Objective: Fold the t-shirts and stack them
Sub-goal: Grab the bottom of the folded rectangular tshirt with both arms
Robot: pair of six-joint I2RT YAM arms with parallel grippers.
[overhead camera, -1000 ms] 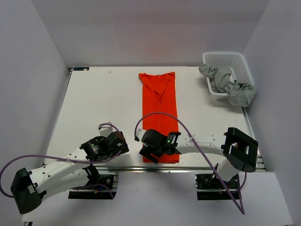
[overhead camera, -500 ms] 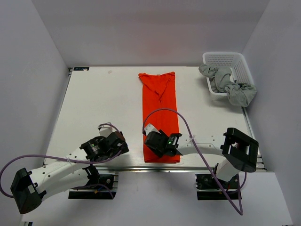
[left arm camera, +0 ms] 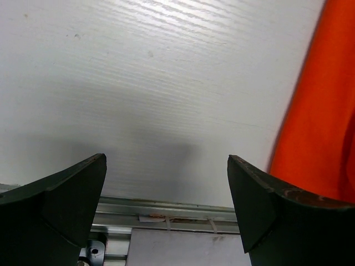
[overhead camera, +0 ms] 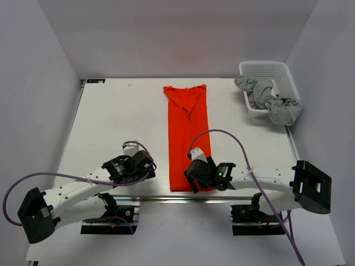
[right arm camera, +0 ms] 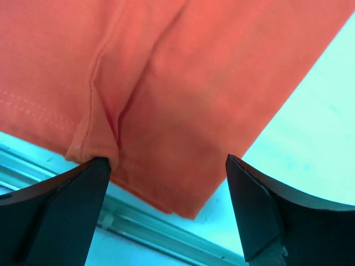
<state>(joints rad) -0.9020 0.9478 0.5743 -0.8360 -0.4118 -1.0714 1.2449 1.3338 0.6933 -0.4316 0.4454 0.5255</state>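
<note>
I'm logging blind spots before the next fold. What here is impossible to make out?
Count of grey t-shirts: top view, bunched together, partly behind the basket wall.
Orange t-shirt near-right corner: top view, under the right gripper.
Whether that gripper touches cloth: right wrist view, nothing shows its height.

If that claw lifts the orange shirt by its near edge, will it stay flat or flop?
Probably flop: the orange shirt is thin cloth, puckered into soft creases at its near edge. It is likely light, so a push would probably bunch it up rather than slide it whole.
</note>
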